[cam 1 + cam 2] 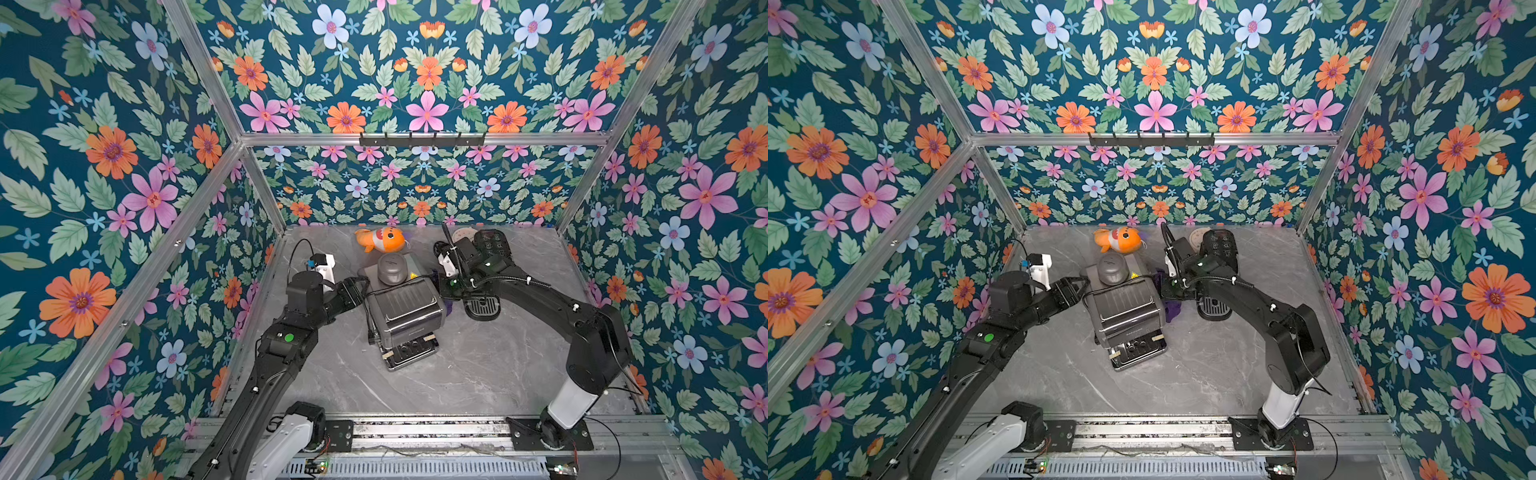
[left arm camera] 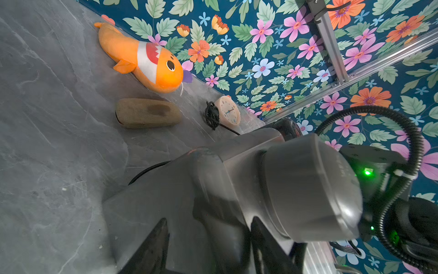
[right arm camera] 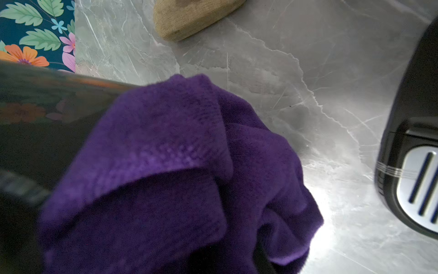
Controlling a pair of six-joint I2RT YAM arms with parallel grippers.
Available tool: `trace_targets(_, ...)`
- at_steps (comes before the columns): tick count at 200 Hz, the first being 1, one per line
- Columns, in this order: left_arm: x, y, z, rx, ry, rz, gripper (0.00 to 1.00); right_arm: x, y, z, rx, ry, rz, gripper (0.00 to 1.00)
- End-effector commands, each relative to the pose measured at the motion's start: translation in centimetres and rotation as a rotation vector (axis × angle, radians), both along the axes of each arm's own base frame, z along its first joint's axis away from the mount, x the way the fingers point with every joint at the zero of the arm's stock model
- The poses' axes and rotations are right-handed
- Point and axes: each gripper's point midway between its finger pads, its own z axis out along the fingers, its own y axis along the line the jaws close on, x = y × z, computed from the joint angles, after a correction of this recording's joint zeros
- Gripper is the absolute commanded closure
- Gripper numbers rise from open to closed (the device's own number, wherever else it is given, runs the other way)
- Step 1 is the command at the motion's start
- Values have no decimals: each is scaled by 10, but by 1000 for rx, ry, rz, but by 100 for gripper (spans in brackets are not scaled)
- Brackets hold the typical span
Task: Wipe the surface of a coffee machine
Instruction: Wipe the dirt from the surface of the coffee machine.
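Right wrist cam is showing purple cloth [image 3: 166,166] bunched up, touching coffee machine [image 1: 405,309] on its right side. Right gripper [image 1: 444,286] is clenching cloth. Left gripper [image 1: 356,286] is touching machine's left side; holding or not, cannot tell.

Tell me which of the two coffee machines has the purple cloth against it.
The silver-grey coffee machine in the middle: the purple cloth lies against its side. The black coffee machine with the round drip tray stands clear of the cloth.
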Motion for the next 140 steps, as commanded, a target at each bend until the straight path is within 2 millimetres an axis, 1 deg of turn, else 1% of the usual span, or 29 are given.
trace_targets(1, -7, 6, -25, 45, 89, 15, 45, 0, 3, -6, 13, 17, -6, 100)
trace_targets(39, -7, 7, -27, 47, 90, 19, 45, 3, 1, -17, 17, 38, -21, 100)
trace_targets(84, -6, 10, -24, 46, 80, 32, 45, -3, 2, -30, 36, 73, -29, 100)
trace_targets(119, -5, 14, -17, 46, 62, 54, 45, -9, 2, -31, 42, 82, -35, 100)
trace_targets(140, -4, 15, -17, 48, 60, 61, 45, -13, 4, -32, 48, 87, -31, 100)
